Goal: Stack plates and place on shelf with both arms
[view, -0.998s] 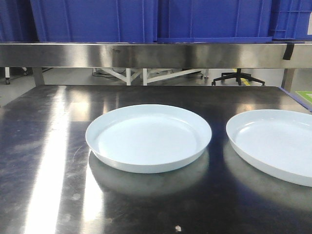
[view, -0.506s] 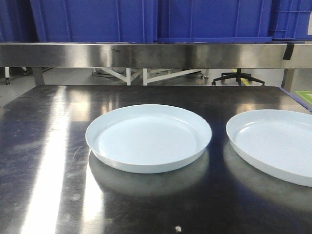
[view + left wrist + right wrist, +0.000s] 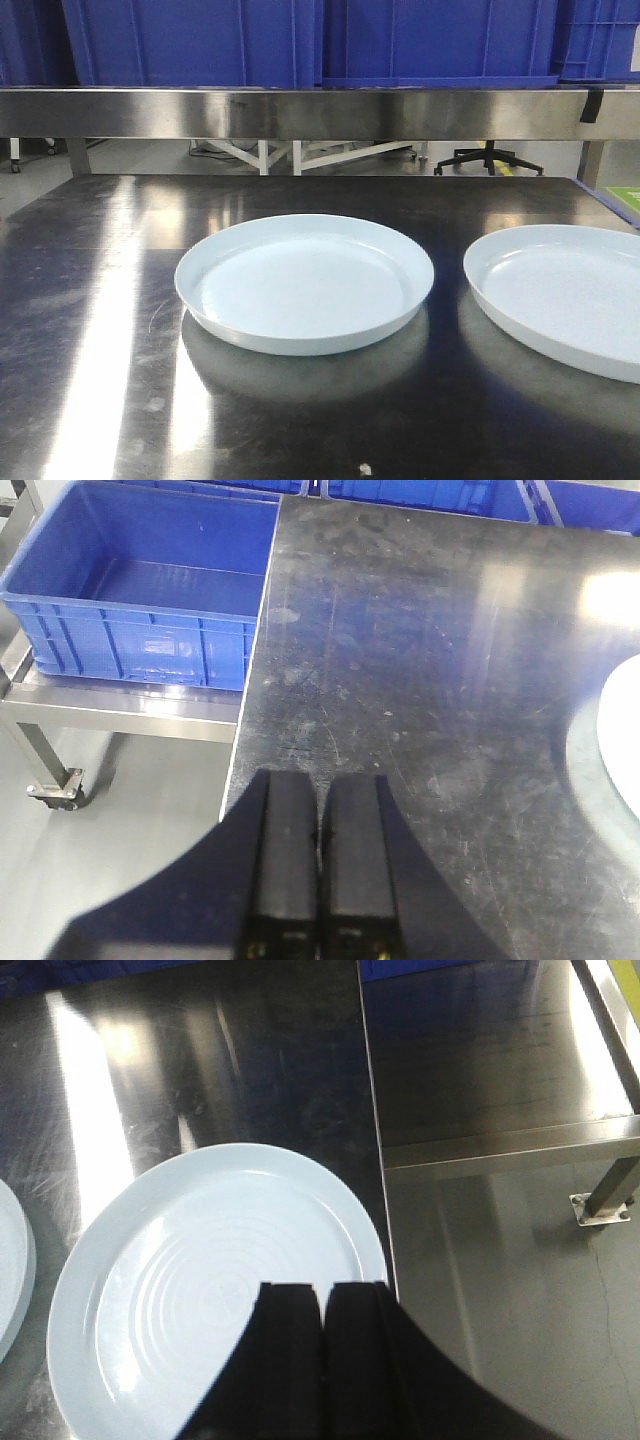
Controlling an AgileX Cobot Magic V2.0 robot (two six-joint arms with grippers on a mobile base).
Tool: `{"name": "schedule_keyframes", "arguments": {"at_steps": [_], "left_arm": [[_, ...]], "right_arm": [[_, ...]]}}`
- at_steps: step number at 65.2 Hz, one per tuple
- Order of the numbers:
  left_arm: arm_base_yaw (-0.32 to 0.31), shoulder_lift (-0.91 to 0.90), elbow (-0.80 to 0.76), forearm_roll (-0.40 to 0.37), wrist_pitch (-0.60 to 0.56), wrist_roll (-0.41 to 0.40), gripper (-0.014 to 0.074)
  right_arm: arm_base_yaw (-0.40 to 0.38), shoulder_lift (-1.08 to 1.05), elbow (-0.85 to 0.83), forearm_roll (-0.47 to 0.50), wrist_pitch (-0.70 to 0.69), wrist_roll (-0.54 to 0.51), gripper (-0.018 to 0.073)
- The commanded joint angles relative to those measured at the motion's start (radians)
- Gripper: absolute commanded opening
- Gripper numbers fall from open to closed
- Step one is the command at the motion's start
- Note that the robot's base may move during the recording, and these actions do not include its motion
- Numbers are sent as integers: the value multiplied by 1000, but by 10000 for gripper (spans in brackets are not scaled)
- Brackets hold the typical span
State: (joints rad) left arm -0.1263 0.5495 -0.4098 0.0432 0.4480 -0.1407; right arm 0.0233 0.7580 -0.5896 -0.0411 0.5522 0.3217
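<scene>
Two pale bluish-white plates lie side by side on the dark steel table. One plate [image 3: 305,280] sits mid-table; the other plate [image 3: 565,295] is at the right, cut by the frame edge. In the right wrist view the right plate [image 3: 200,1280] lies under my right gripper [image 3: 323,1288], which is shut and empty above its near right rim; the other plate's rim [image 3: 12,1270] shows at the left edge. My left gripper [image 3: 320,780] is shut and empty over the table's left edge, with a plate's rim [image 3: 610,740] far to its right.
A steel shelf [image 3: 300,112] runs across the back above the table, carrying blue crates [image 3: 190,40]. An open blue crate [image 3: 140,590] stands on a low cart left of the table. The table's right edge [image 3: 375,1140] drops to a lower steel frame.
</scene>
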Motion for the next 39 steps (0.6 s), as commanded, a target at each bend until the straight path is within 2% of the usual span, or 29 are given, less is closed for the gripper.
{"name": "schedule_keyframes", "arguments": {"at_steps": [1,6,13,16,39], "left_arm": [[-6,-2,-29,0,-70,-2,97],[-6,-2,-29,0,-70,-2,97],[-6,-2,-29,0,-70,-2,97],[-6,-2,-29,0,-70,-2,97],[-6,-2,-29,0,-70,-2,97]], "right_arm": [[-2,0,-37,-9,-55,-10,115],[-2,0,-37,-9,-51,-11,231],[-2,0,-37,-10,-50,-11,474],[-2,6,-37,-10,-51,-11,517],[-2,180,-37,-11,-34,-13,485]]}}
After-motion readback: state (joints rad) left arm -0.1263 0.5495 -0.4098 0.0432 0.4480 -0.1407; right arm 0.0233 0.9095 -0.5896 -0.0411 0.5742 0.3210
